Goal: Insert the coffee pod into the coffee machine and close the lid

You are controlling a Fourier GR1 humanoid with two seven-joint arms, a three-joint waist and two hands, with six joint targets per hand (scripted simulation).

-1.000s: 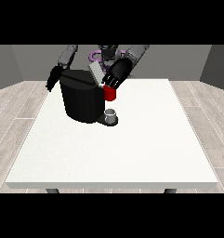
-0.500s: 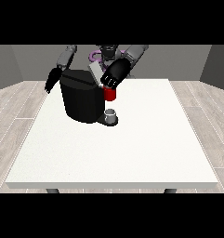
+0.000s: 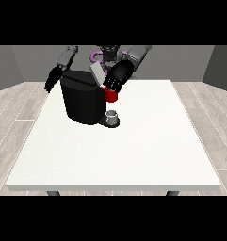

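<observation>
Fingers of the black hand at the view's right (image 3: 118, 78) lie bunched over the top front of the squat black coffee machine (image 3: 84, 98), but I cannot tell whether they are curled round anything. Just below that hand, at the machine's front, sits a red thing at the machine (image 3: 111, 95). Slanting up from the machine's top beside the hand is a pale grey flap (image 3: 98, 74), probably the open lid. A small grey cup-like thing (image 3: 113, 116) stands on the machine's base; whether it is the pod I cannot tell, so the pod's place is not plain here. The black hand at the view's left (image 3: 52, 80) hangs behind the machine's far side, fingers straight and pointing down, holding nothing. The large white table (image 3: 133, 150) carries the machine. A coffee pod is likely light, stiff and smooth-walled, best pinched at its sides.
</observation>
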